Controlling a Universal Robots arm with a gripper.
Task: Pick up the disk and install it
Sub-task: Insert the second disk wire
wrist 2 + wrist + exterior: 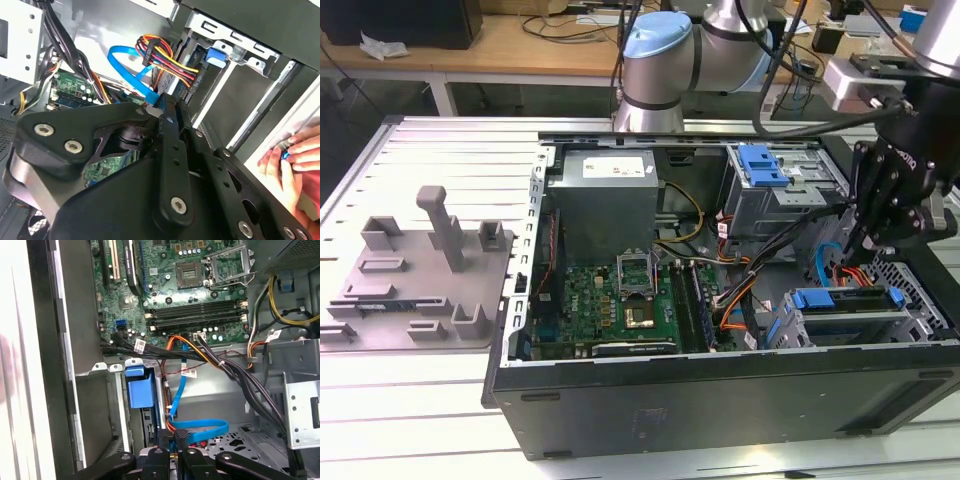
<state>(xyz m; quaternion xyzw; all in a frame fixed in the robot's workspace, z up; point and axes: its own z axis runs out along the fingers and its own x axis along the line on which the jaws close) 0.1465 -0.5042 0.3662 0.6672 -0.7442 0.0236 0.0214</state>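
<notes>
The disk lies in the drive bay at the case's front corner, on the exterior view's right, its blue carrier rail along its edge. That blue rail also appears in the first wrist view, seated in the bay. My black gripper hangs just above the bay, fingers pointing down beside a blue data cable. In the first wrist view the gripper is nearly shut, with something dark visible between the tips. In the second wrist view the gripper sits close to the blue cable and a bundle of coloured power wires.
The open computer case holds a green motherboard, a grey power-supply box and an upper bay with a blue latch. A grey fixture plate lies on the exterior view's left. A person's hands hold a small thing beyond the case.
</notes>
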